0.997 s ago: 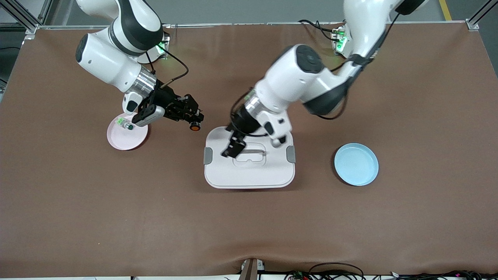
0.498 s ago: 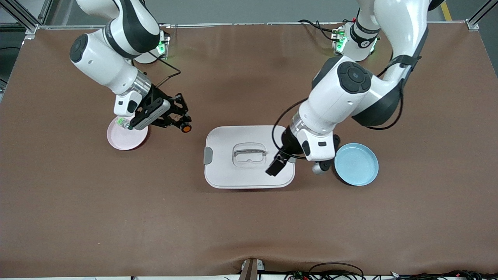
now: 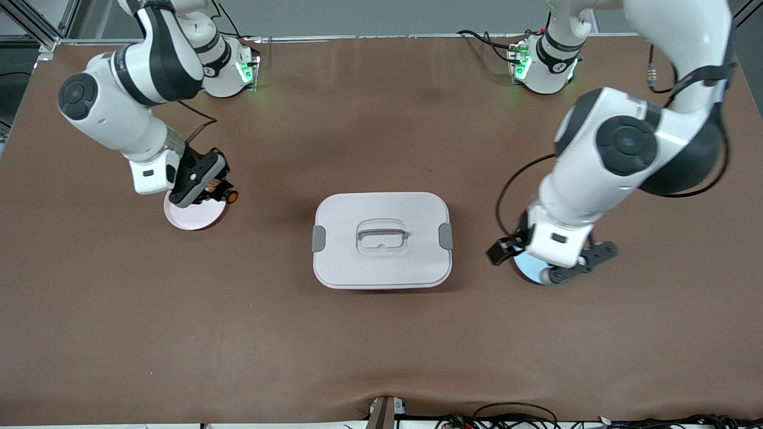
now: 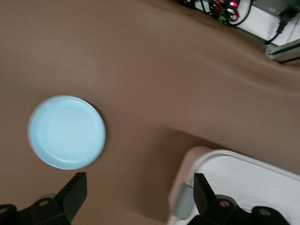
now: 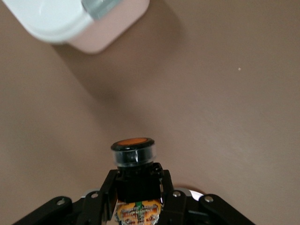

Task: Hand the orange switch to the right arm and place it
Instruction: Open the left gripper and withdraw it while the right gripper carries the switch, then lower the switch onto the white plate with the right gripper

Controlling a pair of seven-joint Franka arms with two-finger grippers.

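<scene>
The orange switch [image 3: 230, 195], a black body with a round orange cap, is held in my right gripper [image 3: 219, 192] at the edge of the pink plate [image 3: 191, 218]. In the right wrist view the fingers [image 5: 105, 194] are shut on the switch's black body [image 5: 136, 180], and the orange cap sticks out past the tips. My left gripper [image 3: 545, 271] is open and empty over the blue plate [image 3: 527, 268]. In the left wrist view its fingertips [image 4: 75, 190] stand wide apart, with the blue plate [image 4: 65, 133] off to one side.
A white lidded box [image 3: 381, 265] with a handle and grey clasps sits mid-table between the two plates. It also shows in the left wrist view [image 4: 243, 178] and the right wrist view [image 5: 56, 18]. A brown mat covers the table.
My right gripper has carried the orange switch toward the pink plate and now hides the green switch seen there earlier. My left arm has swung from over the box to over the blue plate.
</scene>
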